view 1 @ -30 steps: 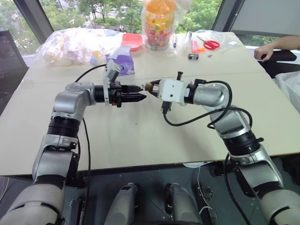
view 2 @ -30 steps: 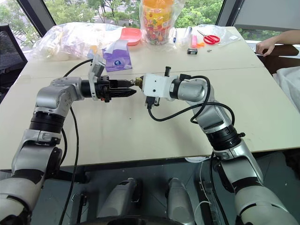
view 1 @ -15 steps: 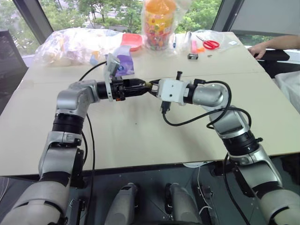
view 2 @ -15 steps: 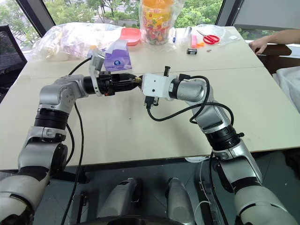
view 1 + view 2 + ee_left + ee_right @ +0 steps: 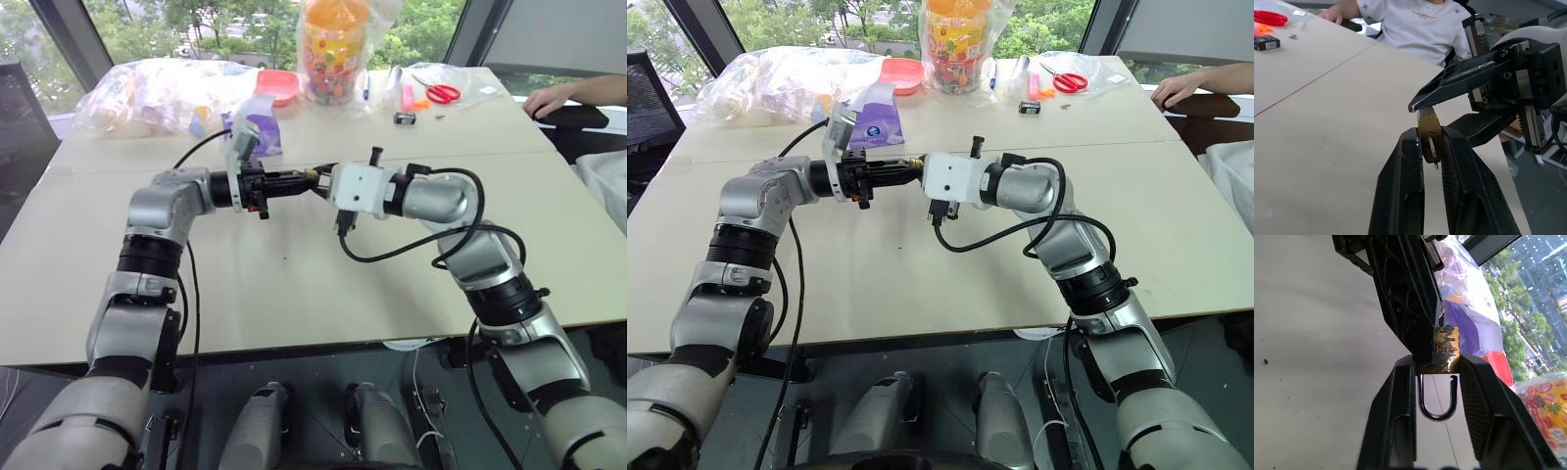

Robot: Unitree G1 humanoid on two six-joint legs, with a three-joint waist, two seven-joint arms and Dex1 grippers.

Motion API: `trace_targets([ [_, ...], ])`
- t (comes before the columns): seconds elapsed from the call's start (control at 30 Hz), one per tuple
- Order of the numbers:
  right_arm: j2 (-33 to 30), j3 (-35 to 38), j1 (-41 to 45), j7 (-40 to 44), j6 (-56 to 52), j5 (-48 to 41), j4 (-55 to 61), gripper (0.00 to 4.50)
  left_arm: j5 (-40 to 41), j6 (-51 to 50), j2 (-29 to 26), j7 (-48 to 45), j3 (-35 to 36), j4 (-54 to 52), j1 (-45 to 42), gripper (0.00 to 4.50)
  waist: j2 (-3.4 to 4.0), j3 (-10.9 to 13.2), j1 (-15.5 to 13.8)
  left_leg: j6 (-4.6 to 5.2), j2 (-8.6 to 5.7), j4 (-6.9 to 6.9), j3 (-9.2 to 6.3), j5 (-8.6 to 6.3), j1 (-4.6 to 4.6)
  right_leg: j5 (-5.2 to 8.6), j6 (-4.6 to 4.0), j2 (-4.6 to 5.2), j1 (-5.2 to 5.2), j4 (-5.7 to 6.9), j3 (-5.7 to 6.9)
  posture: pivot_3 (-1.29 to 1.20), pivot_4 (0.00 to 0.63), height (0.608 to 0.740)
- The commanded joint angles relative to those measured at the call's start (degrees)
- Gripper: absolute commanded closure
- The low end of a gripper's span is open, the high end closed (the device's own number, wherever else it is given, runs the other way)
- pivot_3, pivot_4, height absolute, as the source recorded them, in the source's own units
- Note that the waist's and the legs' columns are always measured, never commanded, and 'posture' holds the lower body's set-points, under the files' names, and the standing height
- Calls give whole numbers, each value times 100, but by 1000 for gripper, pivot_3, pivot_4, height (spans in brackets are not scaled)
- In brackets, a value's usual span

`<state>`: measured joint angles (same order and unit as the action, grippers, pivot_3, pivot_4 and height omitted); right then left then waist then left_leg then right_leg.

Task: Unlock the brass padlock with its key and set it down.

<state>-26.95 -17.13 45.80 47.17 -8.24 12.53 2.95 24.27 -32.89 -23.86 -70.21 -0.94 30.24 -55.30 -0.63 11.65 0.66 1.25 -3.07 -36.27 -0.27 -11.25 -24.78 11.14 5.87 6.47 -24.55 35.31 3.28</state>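
Note:
The brass padlock (image 5: 1447, 347) hangs in the air above the middle of the table, where my two grippers meet tip to tip. My left gripper (image 5: 1432, 134) points level toward the right arm and is shut on the lock's golden body (image 5: 1429, 129). A thin silvery sliver (image 5: 1433, 152) lies against the lock between the left fingers; I cannot tell whether it is the key. My right gripper (image 5: 1436, 364) is closed too, its fingers against either side of the lock's lower end. The silvery shackle (image 5: 1436, 404) hangs between them, one end free of the body.
The tan table (image 5: 294, 284) carries things along its far edge: clear plastic bags (image 5: 147, 93), a purple pouch (image 5: 257, 127), a pink bowl (image 5: 277, 86), a jar of colourful pieces (image 5: 333, 49), red scissors (image 5: 441, 93) and a small black object (image 5: 404, 117). A person's hand (image 5: 549, 98) rests at the far right.
My left gripper's fingers have closed on the padlock. My right gripper, shut on it before, has stayed so. Neither hand has shifted much.

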Motion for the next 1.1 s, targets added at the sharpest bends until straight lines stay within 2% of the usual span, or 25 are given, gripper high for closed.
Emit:
trace_targets([
  [0.03,-5,107,58,41,-13,-142,301,1335,85,66,30,96,178,-75,-106,4500,0,0,-3,0,0,0,0,0,0,0,0,0,0,0,0,0,150,740],
  [0.1,-105,178,26,-99,-54,8,321,170,147,-11,-12,175,276,-142,-36,4500,0,0,0,0,0,-1,0,0,0,0,0,0,0,0,0,0,150,740],
  [0.13,-173,279,-39,-135,-107,-1,400,32,167,-58,-77,172,293,-267,36,4500,0,0,0,0,0,-1,0,0,0,0,0,0,0,0,0,0,150,740],
  [0.27,-219,772,-400,-171,-620,-482,896,32,400,-407,-223,191,477,-628,176,4500,0,0,-8,0,0,2,-1,-1,0,0,0,1,0,-1,0,0,150,740],
  [0.33,102,1207,-519,-417,-1332,-959,1235,32,424,-437,-309,179,476,-822,272,4500,0,0,-8,0,0,2,-1,-1,0,0,0,1,0,-1,-1,0,150,740],
  [0.4,260,1360,-533,-640,-1646,-1065,1379,32,409,-448,-373,148,432,-1012,366,4500,0,0,0,0,2,2,-2,-1,0,-1,-1,1,0,0,-1,0,150,740],
  [0.53,569,1391,-468,-1060,-1995,-1168,1467,32,671,-750,-390,180,557,-1376,459,4500,0,0,-4,-1,2,0,-3,-1,0,-1,-2,2,-1,0,-2,0,150,740],
  [0.67,624,1250,-436,-1214,-2001,-1144,1387,32,838,-932,-427,174,551,-1672,564,4500,0,0,-11,-1,1,1,-3,-1,0,-1,-2,2,-1,-1,-2,0,150,740],
  [1.1,401,980,-457,-971,-1862,-1281,1249,32,1132,-1088,-518,190,516,-2040,660,4500,0,0,-3,0,1,1,-2,-1,0,0,-2,1,-1,-2,-1,0,150,740],
])
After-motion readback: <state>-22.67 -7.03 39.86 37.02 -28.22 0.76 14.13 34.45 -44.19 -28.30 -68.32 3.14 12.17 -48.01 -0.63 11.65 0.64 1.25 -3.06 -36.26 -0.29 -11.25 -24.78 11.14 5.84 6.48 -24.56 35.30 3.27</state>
